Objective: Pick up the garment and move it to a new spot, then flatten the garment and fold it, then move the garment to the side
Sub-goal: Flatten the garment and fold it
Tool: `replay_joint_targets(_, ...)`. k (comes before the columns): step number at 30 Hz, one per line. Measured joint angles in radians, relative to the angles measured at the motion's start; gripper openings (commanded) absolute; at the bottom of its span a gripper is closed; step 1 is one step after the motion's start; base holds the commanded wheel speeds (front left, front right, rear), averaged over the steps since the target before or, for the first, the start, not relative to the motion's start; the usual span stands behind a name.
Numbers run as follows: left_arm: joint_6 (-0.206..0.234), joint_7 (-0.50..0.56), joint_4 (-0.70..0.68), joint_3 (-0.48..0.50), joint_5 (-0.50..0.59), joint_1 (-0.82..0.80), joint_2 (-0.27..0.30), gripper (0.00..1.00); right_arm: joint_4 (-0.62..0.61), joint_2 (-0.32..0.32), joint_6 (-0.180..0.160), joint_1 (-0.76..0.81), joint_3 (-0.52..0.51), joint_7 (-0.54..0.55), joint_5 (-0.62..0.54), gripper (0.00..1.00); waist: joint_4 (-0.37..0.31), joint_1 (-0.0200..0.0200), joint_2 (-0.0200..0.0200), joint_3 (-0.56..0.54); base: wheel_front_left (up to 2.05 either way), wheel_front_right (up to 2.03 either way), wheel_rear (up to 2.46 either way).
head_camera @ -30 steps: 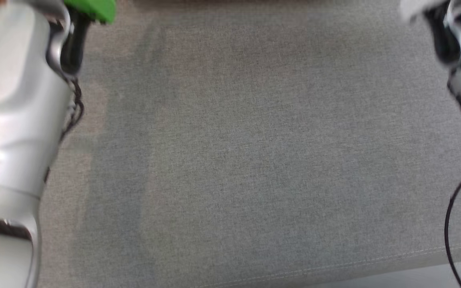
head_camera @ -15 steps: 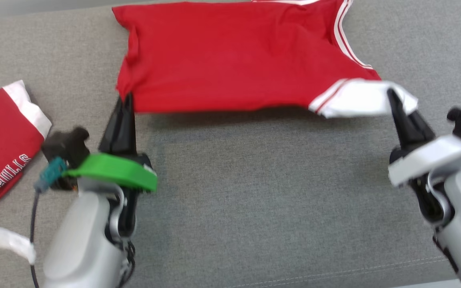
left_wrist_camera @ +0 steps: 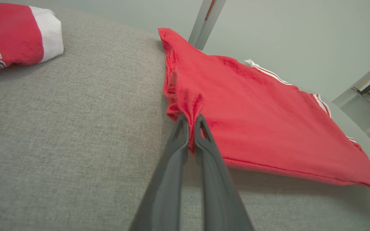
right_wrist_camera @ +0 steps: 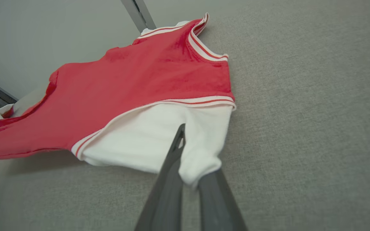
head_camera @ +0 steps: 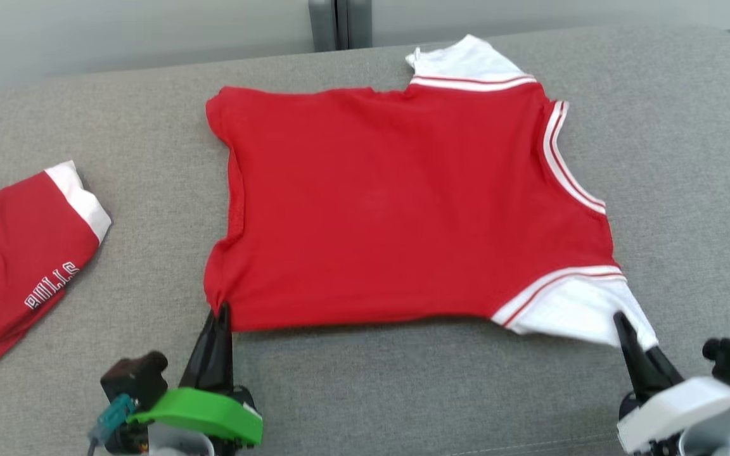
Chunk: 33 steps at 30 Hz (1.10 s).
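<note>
grip: left gripper (head_camera: 221, 311) clamped on garment (head_camera: 397, 202) red corner | right gripper (head_camera: 620, 320) clamped on white sleeve (head_camera: 568, 310)

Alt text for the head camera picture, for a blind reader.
A red shirt with white sleeves lies spread on a grey cushion, the left hand pinching its near red corner, the right hand its near white sleeve. Another red garment lettered BULLS lies left.

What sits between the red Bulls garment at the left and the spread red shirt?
Nothing: bare grey cushion separates the Bulls garment from the red shirt; the head and left wrist views show it.
</note>
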Motion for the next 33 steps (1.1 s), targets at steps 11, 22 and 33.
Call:
replay_joint_targets(11,-0.016,0.000,0.002,0.008,0.017,0.092,-0.023,0.00,-0.131,0.085,0.000,0.156,-0.100,0.120,-0.050,0.00,0.009,0.0000,0.0000,-0.045,0.00,0.00,0.00)
replay_joint_targets(22,-0.031,0.000,0.025,0.008,0.024,0.094,-0.039,0.00,-0.141,0.107,0.000,0.114,-0.112,0.172,-0.079,0.00,0.020,0.0000,0.0000,-0.063,0.00,0.00,0.00)
replay_joint_targets(33,-0.039,0.000,0.067,-0.016,0.025,-0.013,-0.048,0.00,-0.064,0.067,0.000,-0.067,-0.114,0.216,-0.095,0.00,0.036,0.0000,0.0000,-0.041,0.00,0.00,0.00)
